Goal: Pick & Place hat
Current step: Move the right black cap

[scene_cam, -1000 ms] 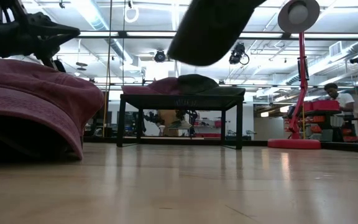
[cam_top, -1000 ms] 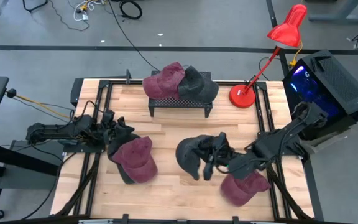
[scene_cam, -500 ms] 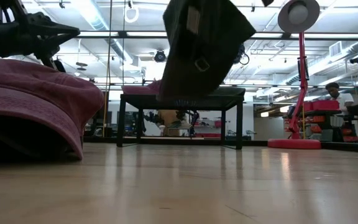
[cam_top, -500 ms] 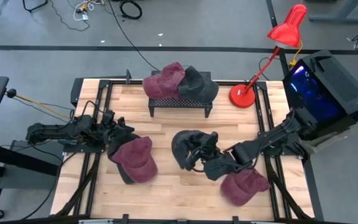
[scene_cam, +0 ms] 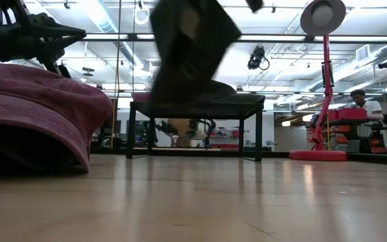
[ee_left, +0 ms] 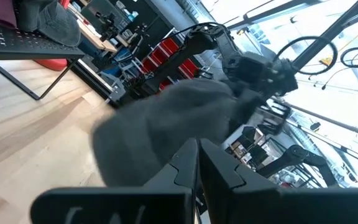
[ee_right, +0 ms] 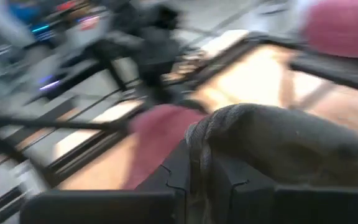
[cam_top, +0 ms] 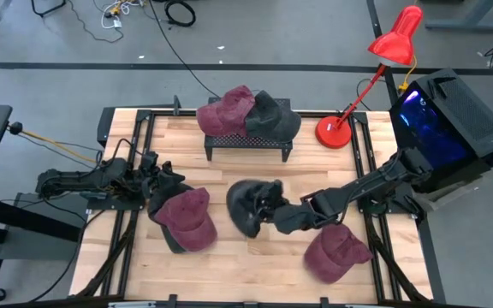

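The black mesh rack (cam_top: 247,142) at the table's far edge serves as reference. On it rest a maroon cap (cam_top: 224,108) and a dark cap (cam_top: 272,114), overlapping each other. In front of the rack, near the table's middle, the right gripper (cam_top: 268,214) is pinched shut on a black hat (cam_top: 246,205); the right wrist view shows a fold of the hat's edge clamped between the fingers (ee_right: 185,171). The low view shows this hat hanging clear of the tabletop, in front of the rack, its top cut off by the frame edge. The fingertips themselves are hidden beneath the fabric from above. In front of the rack and to its left, the left gripper (cam_top: 163,184) hangs in the air clear of a second maroon cap (cam_top: 188,219) lying on a dark cap; its fingers (ee_left: 194,165) are pressed together, with no cloth between them. A third maroon cap (cam_top: 336,253) lies in front of the rack to its right, beside the right arm's forearm. A red desk lamp (cam_top: 362,85) stands just right of the rack. The right wrist picture is heavily blurred, so its background cannot be read.
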Robot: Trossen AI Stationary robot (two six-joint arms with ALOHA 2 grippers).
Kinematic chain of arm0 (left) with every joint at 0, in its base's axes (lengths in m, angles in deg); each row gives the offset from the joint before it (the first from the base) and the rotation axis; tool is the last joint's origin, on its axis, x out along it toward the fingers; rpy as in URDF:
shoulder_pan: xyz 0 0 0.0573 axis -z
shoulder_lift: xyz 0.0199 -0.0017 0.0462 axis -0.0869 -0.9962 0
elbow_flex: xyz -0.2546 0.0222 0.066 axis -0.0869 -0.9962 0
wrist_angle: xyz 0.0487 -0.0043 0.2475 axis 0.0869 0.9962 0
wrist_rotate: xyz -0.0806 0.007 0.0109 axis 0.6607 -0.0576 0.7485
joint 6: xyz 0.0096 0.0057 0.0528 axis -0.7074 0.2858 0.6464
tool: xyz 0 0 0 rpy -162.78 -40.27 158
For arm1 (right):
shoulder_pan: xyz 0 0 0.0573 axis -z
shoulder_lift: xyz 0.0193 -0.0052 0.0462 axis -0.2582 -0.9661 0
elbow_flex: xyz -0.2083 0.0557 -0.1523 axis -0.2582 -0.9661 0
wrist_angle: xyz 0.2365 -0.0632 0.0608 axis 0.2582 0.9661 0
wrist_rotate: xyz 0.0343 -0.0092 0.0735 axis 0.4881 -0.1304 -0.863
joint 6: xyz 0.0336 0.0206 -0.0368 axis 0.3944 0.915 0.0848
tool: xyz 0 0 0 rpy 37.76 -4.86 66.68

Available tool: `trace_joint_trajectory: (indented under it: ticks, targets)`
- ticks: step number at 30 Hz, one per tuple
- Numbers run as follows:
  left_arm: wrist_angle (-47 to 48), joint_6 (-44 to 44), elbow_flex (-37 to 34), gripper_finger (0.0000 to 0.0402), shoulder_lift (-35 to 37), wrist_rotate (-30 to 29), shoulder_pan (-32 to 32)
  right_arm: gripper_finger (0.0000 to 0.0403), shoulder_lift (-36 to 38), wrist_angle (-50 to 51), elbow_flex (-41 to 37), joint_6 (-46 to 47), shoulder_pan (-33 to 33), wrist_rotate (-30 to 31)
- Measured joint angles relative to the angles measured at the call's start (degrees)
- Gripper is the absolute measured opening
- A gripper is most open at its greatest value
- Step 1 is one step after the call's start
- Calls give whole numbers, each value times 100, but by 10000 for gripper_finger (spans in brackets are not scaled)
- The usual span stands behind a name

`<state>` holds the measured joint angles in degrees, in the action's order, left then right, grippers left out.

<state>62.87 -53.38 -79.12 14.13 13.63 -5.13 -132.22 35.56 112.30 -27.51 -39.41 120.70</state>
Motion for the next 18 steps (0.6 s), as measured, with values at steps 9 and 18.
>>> trace_joint_trajectory:
  ticks: [9,18]
  targets:
    - [1,-1,-1,21,0,0,0,29,93,-1054,0,-1319,434,-2032]
    - [-3,3,-2,21,0,2,0,28,869,-140,0,-2201,956,-2151]
